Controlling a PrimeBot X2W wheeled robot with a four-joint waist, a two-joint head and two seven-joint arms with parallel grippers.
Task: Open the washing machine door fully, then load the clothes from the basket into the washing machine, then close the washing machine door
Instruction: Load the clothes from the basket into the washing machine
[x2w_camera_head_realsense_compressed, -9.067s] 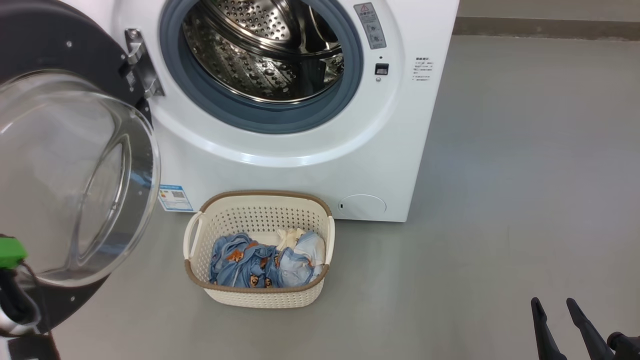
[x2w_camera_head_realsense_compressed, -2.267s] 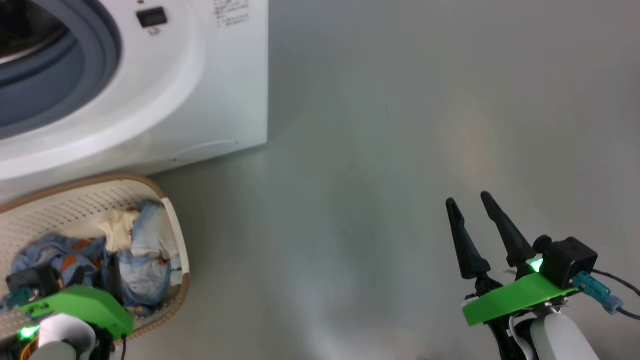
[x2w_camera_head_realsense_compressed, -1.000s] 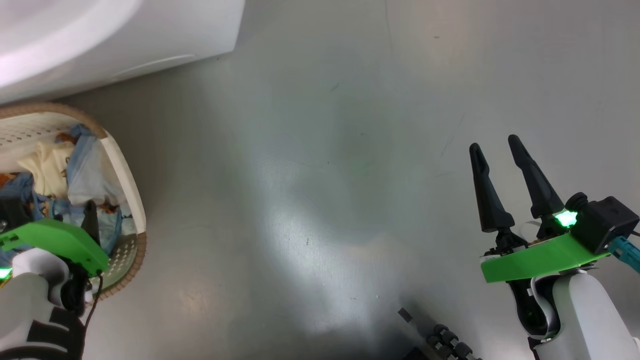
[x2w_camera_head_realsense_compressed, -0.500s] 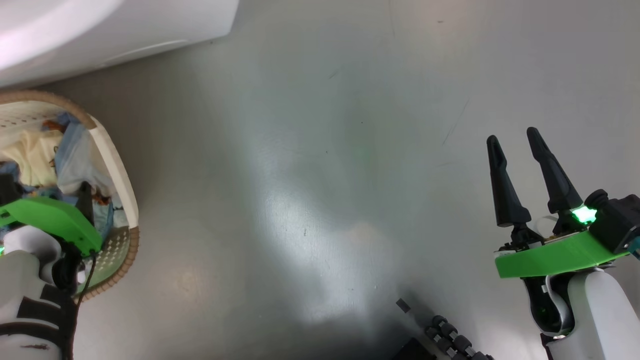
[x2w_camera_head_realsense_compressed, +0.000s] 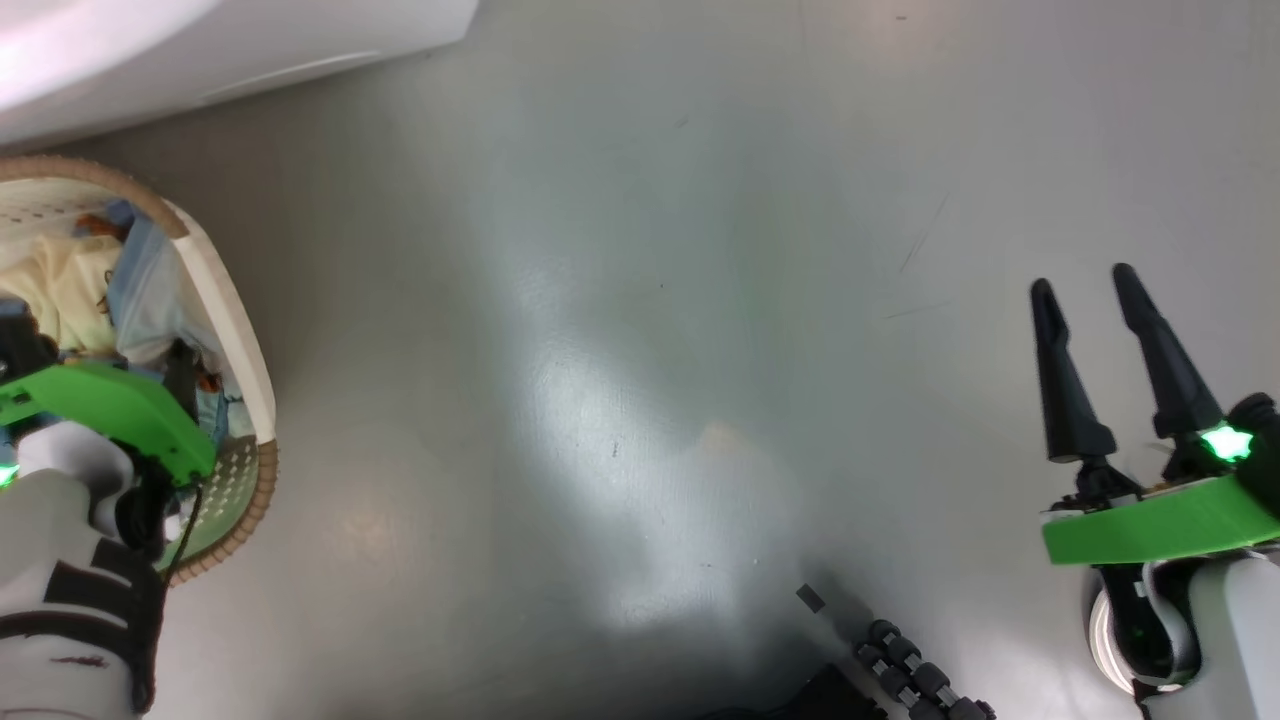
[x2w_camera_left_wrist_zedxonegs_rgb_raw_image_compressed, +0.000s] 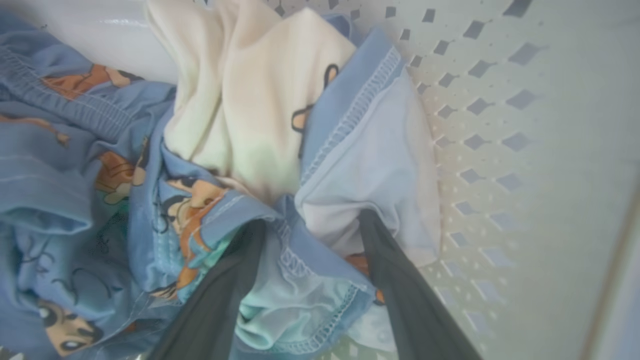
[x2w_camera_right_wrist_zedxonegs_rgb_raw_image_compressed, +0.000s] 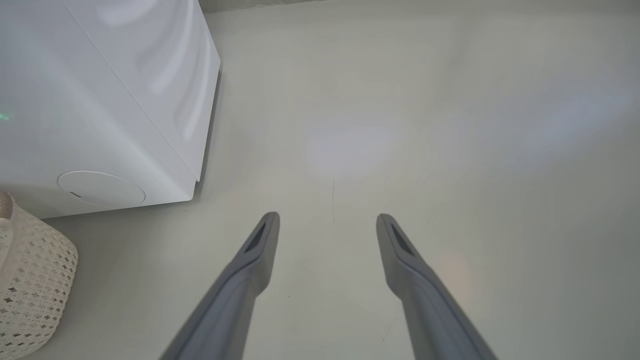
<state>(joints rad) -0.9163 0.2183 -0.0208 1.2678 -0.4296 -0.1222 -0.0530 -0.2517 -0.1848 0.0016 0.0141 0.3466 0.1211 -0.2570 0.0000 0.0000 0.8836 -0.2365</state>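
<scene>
The cream basket (x2w_camera_head_realsense_compressed: 228, 318) stands at the left edge of the head view, just in front of the white washing machine (x2w_camera_head_realsense_compressed: 250, 45). It holds the clothes (x2w_camera_left_wrist_zedxonegs_rgb_raw_image_compressed: 75, 165): blue printed pieces, a cream piece (x2w_camera_left_wrist_zedxonegs_rgb_raw_image_compressed: 250, 100) and a pale blue one. My left gripper (x2w_camera_left_wrist_zedxonegs_rgb_raw_image_compressed: 312, 220) is down inside the basket, open. Both its fingers are pushed into the heap, with a fold of blue fabric between them. My right gripper (x2w_camera_head_realsense_compressed: 1085, 280) hangs open over bare floor at the right, holding nothing. The washing machine door is out of view.
In the right wrist view, the washing machine's front corner (x2w_camera_right_wrist_zedxonegs_rgb_raw_image_compressed: 195, 175) with its round flap (x2w_camera_right_wrist_zedxonegs_rgb_raw_image_compressed: 100, 187) stands at the left, and the basket's perforated wall (x2w_camera_right_wrist_zedxonegs_rgb_raw_image_compressed: 35, 270) sits below it. Grey floor (x2w_camera_head_realsense_compressed: 650, 300) stretches right of both. Dark parts of my base (x2w_camera_head_realsense_compressed: 905, 680) show at the bottom.
My right gripper has drifted to the right, still open. The left gripper stays in the basket among the clothes, now open. The head camera has shifted slightly.
</scene>
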